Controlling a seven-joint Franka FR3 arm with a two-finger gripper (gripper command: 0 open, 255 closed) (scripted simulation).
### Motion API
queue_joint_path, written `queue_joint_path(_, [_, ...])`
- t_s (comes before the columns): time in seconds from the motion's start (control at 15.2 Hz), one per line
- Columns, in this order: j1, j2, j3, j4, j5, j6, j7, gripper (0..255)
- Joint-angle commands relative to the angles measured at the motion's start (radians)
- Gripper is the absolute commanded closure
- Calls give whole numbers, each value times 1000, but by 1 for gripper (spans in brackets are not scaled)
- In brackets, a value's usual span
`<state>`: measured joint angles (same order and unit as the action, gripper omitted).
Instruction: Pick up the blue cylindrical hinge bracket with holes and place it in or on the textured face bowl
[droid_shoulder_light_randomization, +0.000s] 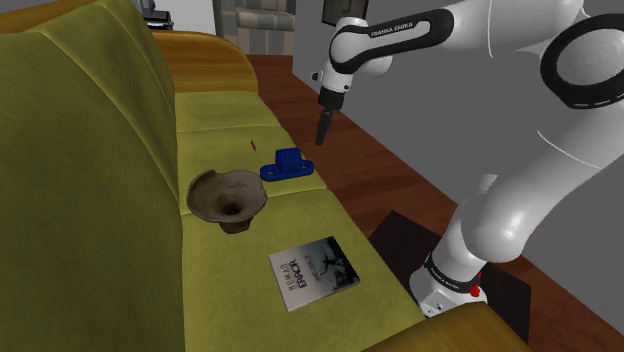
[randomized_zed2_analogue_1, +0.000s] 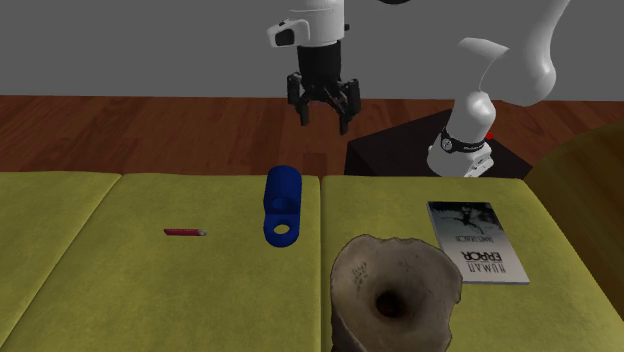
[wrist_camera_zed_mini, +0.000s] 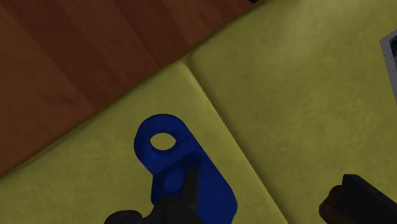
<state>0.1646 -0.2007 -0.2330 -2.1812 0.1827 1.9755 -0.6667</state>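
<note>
Bracket (droid_shoulder_light_randomization: 287, 163) (randomized_zed2_analogue_1: 282, 206) (wrist_camera_zed_mini: 184, 168), blue with a round hole in its flat tab, lies on the olive sofa seat (droid_shoulder_light_randomization: 310, 215), lengthwise just beside a cushion seam. Gripper (droid_shoulder_light_randomization: 322, 135) (randomized_zed2_analogue_1: 324, 115) (wrist_camera_zed_mini: 264, 200) hangs in the air above the bracket, offset toward the wooden floor (randomized_zed2_analogue_1: 150, 130), touching nothing. Its black fingers stand apart; in the wrist view one crosses in front of the bracket's barrel, the other sits well aside. White arm (droid_shoulder_light_randomization: 500, 215) rises from its stand (randomized_zed2_analogue_1: 385, 155), arches over and bends so the hand points down. A rough brown bowl (droid_shoulder_light_randomization: 227, 197) (randomized_zed2_analogue_1: 395, 290) sits near the bracket toward the sofa's back, a book (droid_shoulder_light_randomization: 314, 270) (randomized_zed2_analogue_1: 478, 240) lies beyond the bowl, and a thin red stick (randomized_zed2_analogue_1: 185, 232) lies on the bracket's other side.
</note>
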Motion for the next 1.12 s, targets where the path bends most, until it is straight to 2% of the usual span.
queue_joint_path(0.0, [14,89,-12,74,29,5,-87,0])
queue_joint_path(0.59, [22,456,17,426,151,-23,-401,0])
queue_joint_path(1.06, [28,491,30,392,168,45,-419,0])
